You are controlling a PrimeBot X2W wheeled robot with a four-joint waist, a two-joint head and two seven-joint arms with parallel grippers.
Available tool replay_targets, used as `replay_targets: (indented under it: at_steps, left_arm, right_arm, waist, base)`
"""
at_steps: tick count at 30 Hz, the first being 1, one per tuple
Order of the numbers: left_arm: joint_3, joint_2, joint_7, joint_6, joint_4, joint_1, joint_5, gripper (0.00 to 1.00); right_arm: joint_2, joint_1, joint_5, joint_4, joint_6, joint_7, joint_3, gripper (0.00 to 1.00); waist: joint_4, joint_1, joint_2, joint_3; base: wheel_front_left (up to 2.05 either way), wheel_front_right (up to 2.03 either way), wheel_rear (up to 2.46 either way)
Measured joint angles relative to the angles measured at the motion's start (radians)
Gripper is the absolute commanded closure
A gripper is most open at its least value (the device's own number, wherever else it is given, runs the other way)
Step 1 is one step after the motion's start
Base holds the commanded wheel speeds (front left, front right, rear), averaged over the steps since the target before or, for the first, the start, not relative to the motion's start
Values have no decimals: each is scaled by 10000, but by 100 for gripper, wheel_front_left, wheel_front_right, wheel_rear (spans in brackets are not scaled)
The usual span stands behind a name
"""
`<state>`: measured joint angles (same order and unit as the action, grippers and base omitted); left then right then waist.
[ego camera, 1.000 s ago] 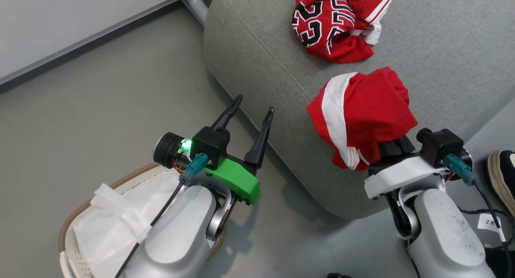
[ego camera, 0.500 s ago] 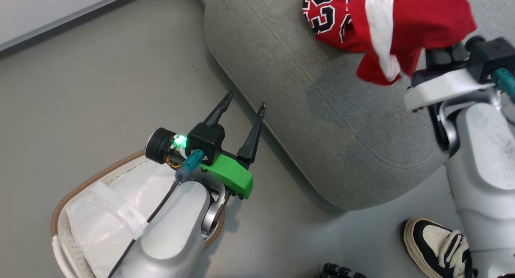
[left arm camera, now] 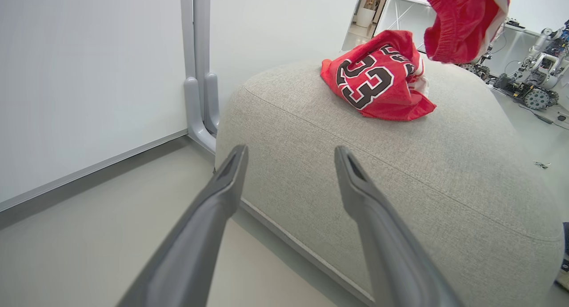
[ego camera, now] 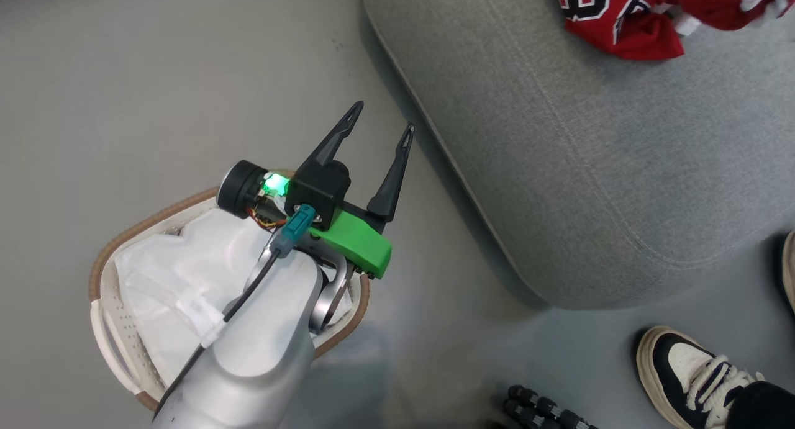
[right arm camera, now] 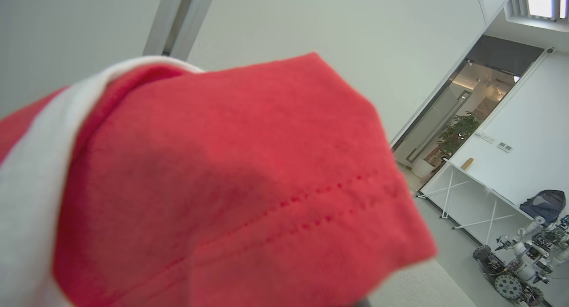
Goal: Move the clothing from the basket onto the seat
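While the grey seat (ego camera: pixel 590 168) has the jersey (left arm camera: pixel 378 82) near its far edge and the basket (ego camera: pixel 102 329) holds just a liner (ego camera: pixel 168 280), the striped top (left arm camera: pixel 462 22) hangs over the seat in the closed right hand. The left hand (ego camera: pixel 382 118) is wide, empty.

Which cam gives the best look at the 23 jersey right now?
Left wrist view: the 23 jersey lies crumpled on the seat, nearly whole, with its numerals plain. Head view crops the 23 jersey at its top edge. Right wrist view looks at the striped garment close against the lens.
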<state>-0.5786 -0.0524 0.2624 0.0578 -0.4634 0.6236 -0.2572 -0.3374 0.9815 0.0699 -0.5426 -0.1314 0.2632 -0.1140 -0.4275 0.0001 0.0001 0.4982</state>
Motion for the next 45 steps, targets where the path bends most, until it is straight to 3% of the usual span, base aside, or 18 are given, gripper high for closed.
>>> replay_targets:
  at_steps: [7,17,30,32,33,35,36,45]
  left_arm:
    - [-25,6,0,52,142,439,142,0]
    - [-40,8,0,75,337,719,265,0]
    - [326,-25,0,-52,485,764,282,0]
    - [389,-44,0,-52,470,685,280,0]
    - [418,-44,0,-52,470,634,278,0]
    - [514,-50,2,-52,479,534,251,0]
    - [543,-46,0,-52,489,491,232,0]
    - [986,-46,2,-142,462,-24,150,0]
  right_arm:
    - [-602,968,936,-1016,0,0,-851,100]
    - [-915,1375,1795,-1864,0,0,-2732,100]
    - [-102,644,2470,-2318,0,0,-3996,100]
    - [8,378,2470,-2263,0,0,-4128,63]
    - [42,268,2470,-2222,0,0,-4151,52]
    - [205,4,2357,-2031,0,0,-4234,9]
    - [268,-105,2313,-1946,0,0,-4230,0]
    - [869,-1484,1764,-1237,0,0,-3967,0]
  waist:
    - [573,0,0,647]
    - [1413,1,0,1501]
    - [2120,0,0,2148]
    - [2136,0,0,2075]
    - [2136,0,-1,2030]
    - [2115,0,0,1884]
    - [2101,0,-1,1817]
    - [1931,-1,-1,1039]
  base:
    - [0,0,0]
    - [0,0,0]
    - [0,0,0]
    - [0,0,0]
    - [0,0,0]
    - [0,0,0]
    - [0,0,0]
    - [0,0,0]
